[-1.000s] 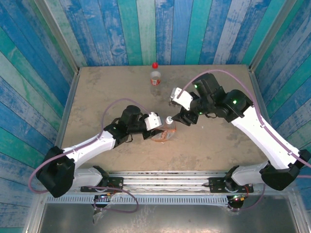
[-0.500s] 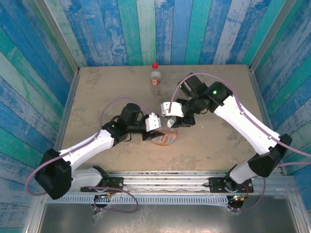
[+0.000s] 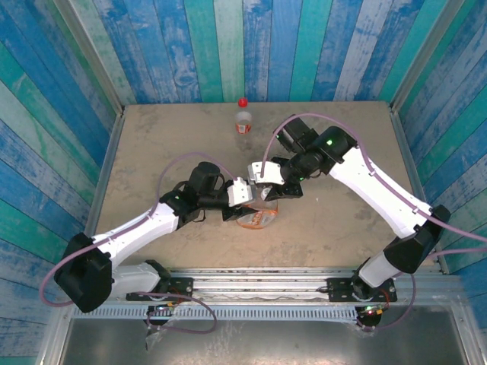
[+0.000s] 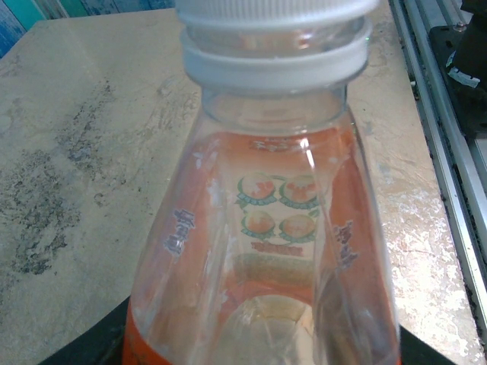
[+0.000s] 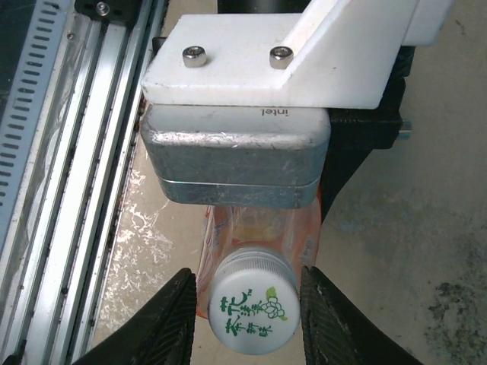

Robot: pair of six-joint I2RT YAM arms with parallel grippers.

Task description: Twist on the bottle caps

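- "intel", in small grey letters that read upside down in the right wrist view, stands on the upper edge of the silver camera housing (image 5: 236,148).
- The white cap (image 5: 253,310) carries green print on its top: two short rows of characters beside a small green drawing like a bunch of grapes. The characters are not clear enough to read.
- The orange label (image 4: 266,251) of the wider bottle (image 4: 262,228) has white characters running vertically at both sides, too blurred to read, and round green-rimmed pictures of orange fruit in the middle.
- The red band (image 3: 243,128) on the small bottle (image 3: 243,120) is too small to read.
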